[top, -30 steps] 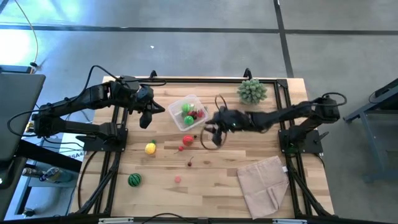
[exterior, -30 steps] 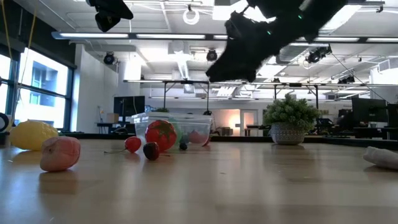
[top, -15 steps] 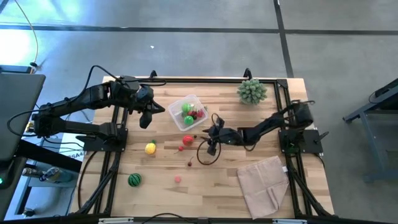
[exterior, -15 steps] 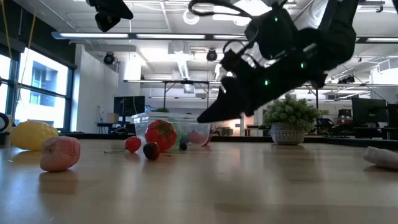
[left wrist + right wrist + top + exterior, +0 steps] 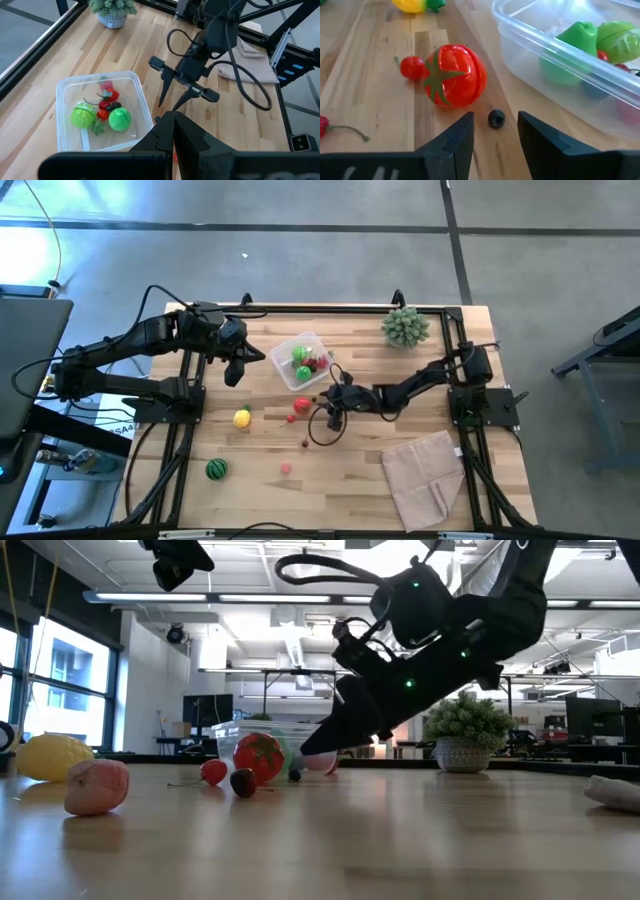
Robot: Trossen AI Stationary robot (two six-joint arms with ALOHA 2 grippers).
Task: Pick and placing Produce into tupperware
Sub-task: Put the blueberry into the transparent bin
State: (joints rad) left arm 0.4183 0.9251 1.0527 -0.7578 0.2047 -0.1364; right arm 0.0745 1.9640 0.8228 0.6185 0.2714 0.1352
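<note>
My right gripper (image 5: 495, 126) hangs open just above the table, slanting down between the red tomato (image 5: 455, 75) and the clear tupperware (image 5: 560, 65). A small dark berry (image 5: 496, 118) lies on the wood just ahead of the gap between its fingers. The tupperware (image 5: 305, 360) holds green rounds and small red pieces. A cherry (image 5: 292, 418), the lemon (image 5: 241, 418), a melon ball (image 5: 216, 469) and a pink fruit (image 5: 286, 468) lie loose on the table. My left gripper (image 5: 240, 366) waits shut, high over the far left.
A spiky green plant in a pot (image 5: 405, 326) stands at the far right. A beige folded cloth (image 5: 425, 475) lies at the near right. Black frame rails (image 5: 185, 410) run along the table's left and right sides. A loop of cable (image 5: 325, 425) hangs under my right arm.
My right gripper has come down from well above the table to just over the wood and has moved a little toward the table's left, closer to the tomato. Its fingers have stayed equally far apart. No produce has moved.
</note>
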